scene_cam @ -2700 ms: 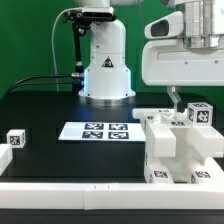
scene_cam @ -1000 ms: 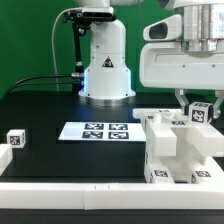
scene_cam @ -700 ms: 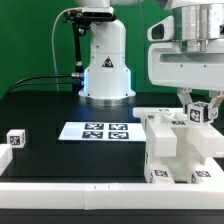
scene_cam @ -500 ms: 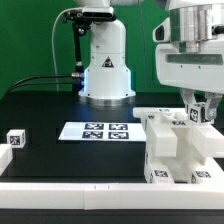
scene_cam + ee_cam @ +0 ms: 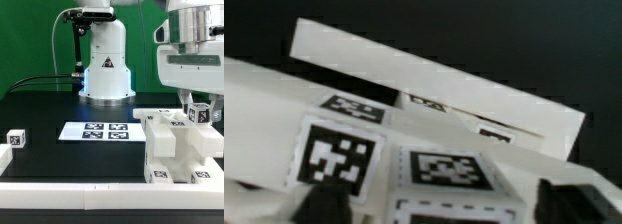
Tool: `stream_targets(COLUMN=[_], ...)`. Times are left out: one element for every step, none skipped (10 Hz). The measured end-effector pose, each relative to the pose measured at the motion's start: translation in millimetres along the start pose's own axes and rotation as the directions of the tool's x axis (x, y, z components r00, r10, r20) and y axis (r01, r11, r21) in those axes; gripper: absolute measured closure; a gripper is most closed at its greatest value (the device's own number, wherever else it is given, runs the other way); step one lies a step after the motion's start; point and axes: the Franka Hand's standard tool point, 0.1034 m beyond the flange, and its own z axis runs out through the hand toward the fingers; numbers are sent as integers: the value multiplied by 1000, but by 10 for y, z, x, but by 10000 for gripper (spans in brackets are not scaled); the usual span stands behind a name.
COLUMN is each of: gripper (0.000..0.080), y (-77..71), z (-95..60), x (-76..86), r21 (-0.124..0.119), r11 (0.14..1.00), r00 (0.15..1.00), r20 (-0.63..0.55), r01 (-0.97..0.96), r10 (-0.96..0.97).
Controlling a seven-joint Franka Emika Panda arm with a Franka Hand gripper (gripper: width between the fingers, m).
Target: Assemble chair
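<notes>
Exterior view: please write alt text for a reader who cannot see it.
The gripper reaches down to a small tagged white block atop the partly built white chair at the exterior view's right. The marker board and a lone tagged cube lie on the black table.

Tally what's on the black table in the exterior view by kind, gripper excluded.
Joined white blocky plastic chair structure: 1
Small loose white tagged cube: 1
Small tagged white block at the gripper fingers: 1
Flat white marker board with four tags: 1
White border rail: 1
Total: 5
</notes>
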Motion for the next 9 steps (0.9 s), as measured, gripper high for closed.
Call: stream_targets(gripper=[190, 159, 159, 151, 151, 150, 150, 150, 150], y=[-10, -50, -67, -63, -59, -58, -53, -31, -12], z=[-12, -32, -34, -31, -30, -30, -25, -5, 21], x=[15, 2, -58, -51, -37, -35, -38, -59, -53], r21=[0, 4, -15, -14, -15, -16, -22, -50, -70], r11=[989, 953, 897, 868, 844, 792, 727, 593, 432], r00=[989, 953, 897, 869, 844, 792, 728, 593, 434], r20=[-2, -2, -3, -2, -2, -1, 0, 3, 15], r01=[146, 304, 442, 496, 536, 610, 686, 804, 899], r10=[-146, -304, -442, -496, -536, -610, -686, -805, -901])
